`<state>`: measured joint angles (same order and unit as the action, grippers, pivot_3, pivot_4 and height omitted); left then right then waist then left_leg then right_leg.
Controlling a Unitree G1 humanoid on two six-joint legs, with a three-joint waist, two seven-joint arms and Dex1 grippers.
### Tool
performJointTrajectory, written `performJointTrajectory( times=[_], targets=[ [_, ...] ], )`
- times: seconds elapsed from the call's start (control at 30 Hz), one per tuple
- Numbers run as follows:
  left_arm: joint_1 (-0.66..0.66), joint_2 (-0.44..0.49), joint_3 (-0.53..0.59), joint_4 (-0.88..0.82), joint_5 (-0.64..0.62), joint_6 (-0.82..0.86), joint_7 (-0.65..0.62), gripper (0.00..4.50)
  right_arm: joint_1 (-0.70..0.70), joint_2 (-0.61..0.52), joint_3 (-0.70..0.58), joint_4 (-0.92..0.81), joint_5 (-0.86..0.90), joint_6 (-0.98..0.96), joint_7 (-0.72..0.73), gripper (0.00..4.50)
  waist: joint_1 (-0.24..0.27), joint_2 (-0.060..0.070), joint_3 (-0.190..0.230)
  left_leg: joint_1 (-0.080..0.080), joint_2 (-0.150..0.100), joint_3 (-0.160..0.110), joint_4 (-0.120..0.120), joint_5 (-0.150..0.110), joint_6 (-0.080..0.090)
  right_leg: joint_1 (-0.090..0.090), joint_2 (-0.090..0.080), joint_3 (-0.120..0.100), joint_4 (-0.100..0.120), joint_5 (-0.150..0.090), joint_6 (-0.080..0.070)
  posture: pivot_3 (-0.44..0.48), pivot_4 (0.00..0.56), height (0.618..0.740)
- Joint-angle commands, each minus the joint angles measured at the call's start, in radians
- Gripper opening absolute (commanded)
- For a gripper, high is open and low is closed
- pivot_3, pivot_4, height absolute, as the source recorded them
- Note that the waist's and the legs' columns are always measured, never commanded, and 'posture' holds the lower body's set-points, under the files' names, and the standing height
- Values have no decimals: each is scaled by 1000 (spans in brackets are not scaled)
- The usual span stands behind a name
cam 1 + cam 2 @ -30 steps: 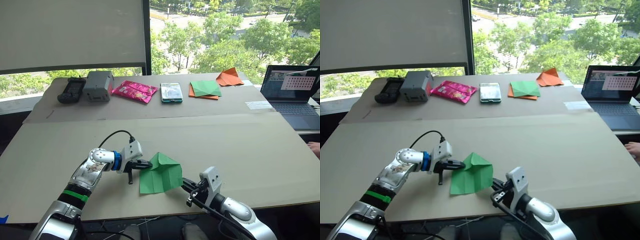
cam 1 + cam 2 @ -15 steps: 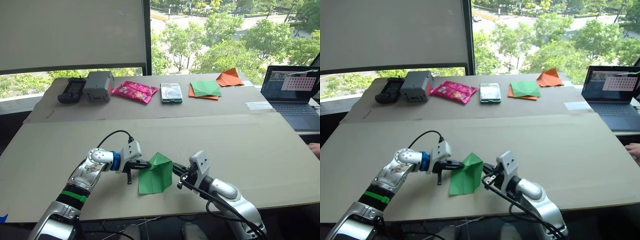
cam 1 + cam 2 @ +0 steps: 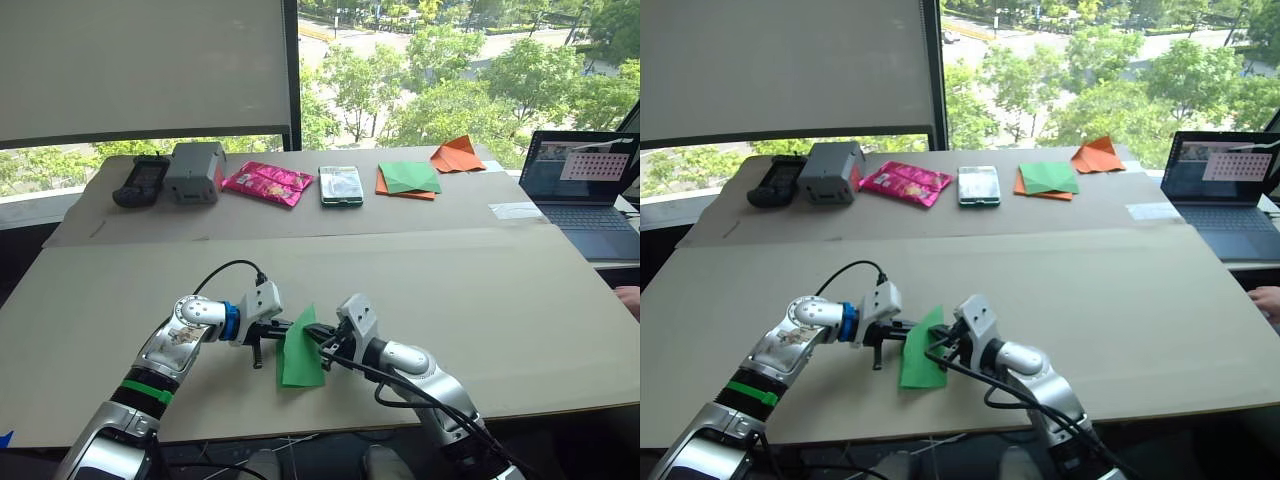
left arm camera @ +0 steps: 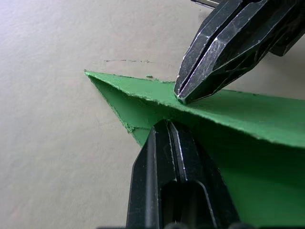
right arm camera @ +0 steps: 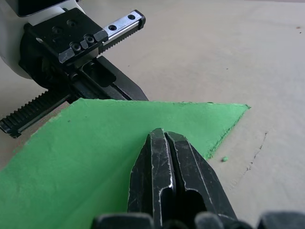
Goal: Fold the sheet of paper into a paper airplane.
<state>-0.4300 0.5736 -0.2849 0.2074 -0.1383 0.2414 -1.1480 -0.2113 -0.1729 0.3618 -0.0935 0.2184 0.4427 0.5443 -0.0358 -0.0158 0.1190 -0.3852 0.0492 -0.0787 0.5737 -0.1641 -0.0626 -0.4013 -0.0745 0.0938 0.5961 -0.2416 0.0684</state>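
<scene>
r gripper (image 3: 322, 337) clenched, tips pressing the sheet of paper (image 3: 298, 352); l gripper (image 3: 281, 327) clenched too, pinning its near-tip edge from the other side. paper sits narrow, folded lengthwise, near table (image 3: 480, 290) front edge. step looks like the centre fold; next likely needs pressing the crease flat w/o tearing.

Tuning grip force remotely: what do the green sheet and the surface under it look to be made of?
The sheet of paper looks like thin matte coloured paper: its edges are fuzzy and fibrous, with a crumb torn off near the tip, and it holds a sharp fold. The table surface looks like matte beige cardboard or fibreboard, laid in panels with a visible seam; which of the two is unclear.
</scene>
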Motion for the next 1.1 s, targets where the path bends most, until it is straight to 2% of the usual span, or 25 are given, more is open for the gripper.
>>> performJointTrajectory(
  times=[0.03,0.4,0.53,0.67,0.83,1.1],
  targets=[
    [18,14,-22,27,41,34,9,22,-26,11,11,24,-25,-20,3,0,-1,0,0,0,0,0,0,0,0,0,0,0,0,0,0,0,150,732],
    [20,76,78,-57,-14,121,25,22,-42,11,14,49,-55,20,4,0,-10,0,0,0,0,-1,-1,0,1,-1,1,1,2,0,0,0,150,732],
    [4,101,128,-105,-58,175,21,22,-45,12,13,53,-58,21,7,0,-10,-1,0,0,0,-1,-1,0,1,-1,1,1,2,0,0,0,150,732],
    [18,88,148,-186,-127,238,-1,22,-47,11,19,64,-66,19,8,0,-8,-2,1,0,0,-1,-1,0,0,-1,1,1,2,0,0,0,150,732],
    [48,75,135,-236,-162,276,0,22,-47,12,18,66,-72,26,5,0,-11,-2,1,0,0,-1,-1,-1,-1,-1,1,1,2,0,0,0,150,732],
    [81,81,65,-131,-58,173,17,22,-48,8,11,45,-70,40,1,0,-9,-2,1,1,1,-1,-1,0,0,-1,2,1,1,0,0,0,150,732]
  ],
)
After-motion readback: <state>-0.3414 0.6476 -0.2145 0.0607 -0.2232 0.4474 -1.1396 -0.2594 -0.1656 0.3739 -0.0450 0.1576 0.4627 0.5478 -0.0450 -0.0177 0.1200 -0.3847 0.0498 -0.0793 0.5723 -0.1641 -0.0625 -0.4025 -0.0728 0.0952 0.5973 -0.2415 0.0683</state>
